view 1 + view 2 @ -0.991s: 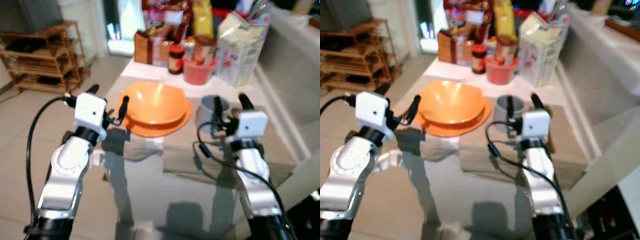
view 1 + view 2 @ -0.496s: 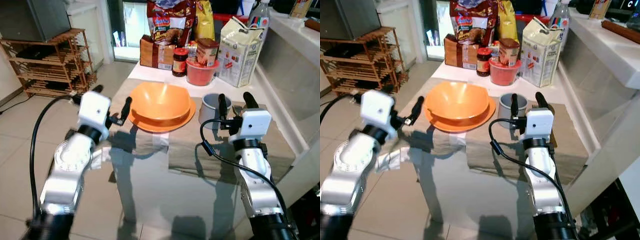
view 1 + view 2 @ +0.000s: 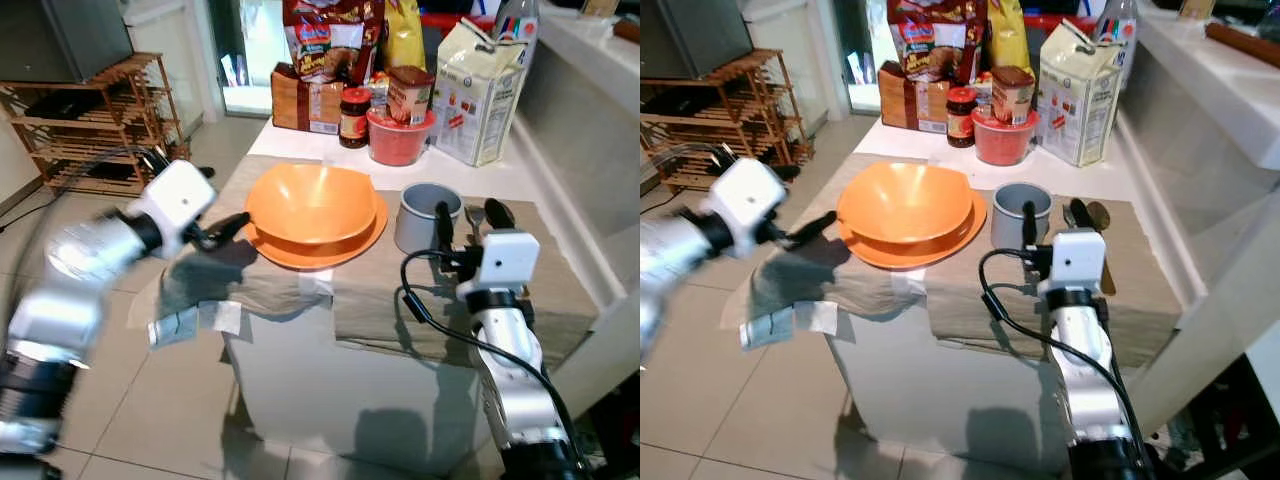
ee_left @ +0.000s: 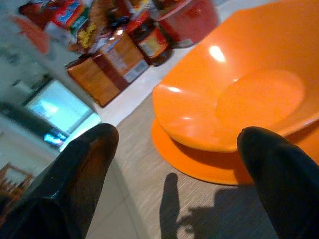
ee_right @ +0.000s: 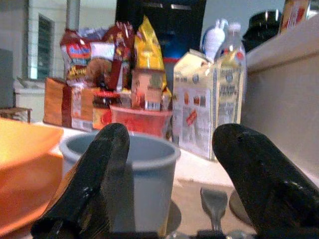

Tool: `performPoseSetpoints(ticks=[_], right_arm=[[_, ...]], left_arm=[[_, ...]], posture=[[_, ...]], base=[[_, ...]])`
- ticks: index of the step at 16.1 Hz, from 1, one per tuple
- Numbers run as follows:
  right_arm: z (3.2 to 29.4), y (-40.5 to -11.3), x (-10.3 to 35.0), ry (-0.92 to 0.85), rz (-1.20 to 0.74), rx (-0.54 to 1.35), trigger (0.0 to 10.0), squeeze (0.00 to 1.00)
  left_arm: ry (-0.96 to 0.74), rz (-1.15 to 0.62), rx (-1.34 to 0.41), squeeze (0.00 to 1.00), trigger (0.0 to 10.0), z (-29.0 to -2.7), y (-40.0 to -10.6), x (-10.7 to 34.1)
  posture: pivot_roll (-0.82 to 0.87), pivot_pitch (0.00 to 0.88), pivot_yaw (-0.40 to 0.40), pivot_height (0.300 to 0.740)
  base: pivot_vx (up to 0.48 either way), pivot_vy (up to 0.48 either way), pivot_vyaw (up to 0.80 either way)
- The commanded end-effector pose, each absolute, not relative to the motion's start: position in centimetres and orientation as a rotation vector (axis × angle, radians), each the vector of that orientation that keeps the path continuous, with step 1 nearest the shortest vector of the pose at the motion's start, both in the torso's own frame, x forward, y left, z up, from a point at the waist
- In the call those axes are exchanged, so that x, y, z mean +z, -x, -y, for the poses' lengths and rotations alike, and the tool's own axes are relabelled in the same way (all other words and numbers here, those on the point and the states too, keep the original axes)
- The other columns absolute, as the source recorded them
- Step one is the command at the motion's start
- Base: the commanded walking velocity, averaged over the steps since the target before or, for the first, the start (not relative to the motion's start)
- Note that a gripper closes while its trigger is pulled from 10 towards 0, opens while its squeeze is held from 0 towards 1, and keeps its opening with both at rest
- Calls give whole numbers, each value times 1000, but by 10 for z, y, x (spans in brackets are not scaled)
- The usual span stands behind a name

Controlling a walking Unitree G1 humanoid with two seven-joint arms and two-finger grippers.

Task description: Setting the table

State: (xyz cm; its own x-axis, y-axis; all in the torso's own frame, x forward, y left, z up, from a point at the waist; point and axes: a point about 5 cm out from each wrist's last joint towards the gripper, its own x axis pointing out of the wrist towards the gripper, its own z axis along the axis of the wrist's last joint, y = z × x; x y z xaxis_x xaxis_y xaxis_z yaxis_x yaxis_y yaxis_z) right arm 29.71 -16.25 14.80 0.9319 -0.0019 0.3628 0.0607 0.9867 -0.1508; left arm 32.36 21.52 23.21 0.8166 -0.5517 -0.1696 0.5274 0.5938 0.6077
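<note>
A glossy orange plastic bowl (image 3: 313, 203), wide and shallow-sided, sits on a matching orange plate (image 3: 365, 239) on the beige woven cloth (image 3: 970, 290) covering my worktop (image 3: 480, 178). My left pincer (image 3: 218, 234) hangs released at the cloth's left edge, just beside the plate, fingers (image 4: 84, 164) spread toward the bowl. My right pincer (image 3: 470, 215) is also released, its fingers at the right side of a grey cylindrical cup (image 3: 422, 215) right of the plate. A spoon and fork (image 3: 1085, 215) lie beside the cup.

Bowl (image 3: 312, 203) on plate (image 3: 362, 241), cup (image 3: 428, 213) to its right, groceries (image 3: 400, 85) behind.
</note>
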Motion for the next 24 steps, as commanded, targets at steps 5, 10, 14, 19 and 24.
performPoseSetpoints(ticks=[5, 10, 14, 19, 24], right_arm=[[158, -293, 147, 148, 369, -39, 10000, 0], [158, -292, 144, 152, 358, -42, 10000, 0], [159, -292, 145, 155, 359, -43, 10000, 0], [159, -291, 146, 158, 361, -46, 10000, 0], [160, -290, 146, 159, 361, -48, 10000, 0]], left_arm=[[-810, -36, -801, 0, 10000, -216, -324, 238], [-870, -62, -900, 0, 10000, -214, -323, 239], [-884, -43, -896, 0, 10000, -205, -332, 232], [-890, -20, -906, 0, 10000, -198, -339, 231], [-891, -7, -916, 0, 10000, -190, -344, 229]], posture=[[22, 0, 67, 740], [19, 0, 71, 740], [7, 0, 72, 740], [-1, 0, 75, 740], [-8, 0, 76, 740]], base=[[0, 0, 0], [0, 0, 0], [0, 0, 0], [0, 0, 0], [0, 0, 0]])
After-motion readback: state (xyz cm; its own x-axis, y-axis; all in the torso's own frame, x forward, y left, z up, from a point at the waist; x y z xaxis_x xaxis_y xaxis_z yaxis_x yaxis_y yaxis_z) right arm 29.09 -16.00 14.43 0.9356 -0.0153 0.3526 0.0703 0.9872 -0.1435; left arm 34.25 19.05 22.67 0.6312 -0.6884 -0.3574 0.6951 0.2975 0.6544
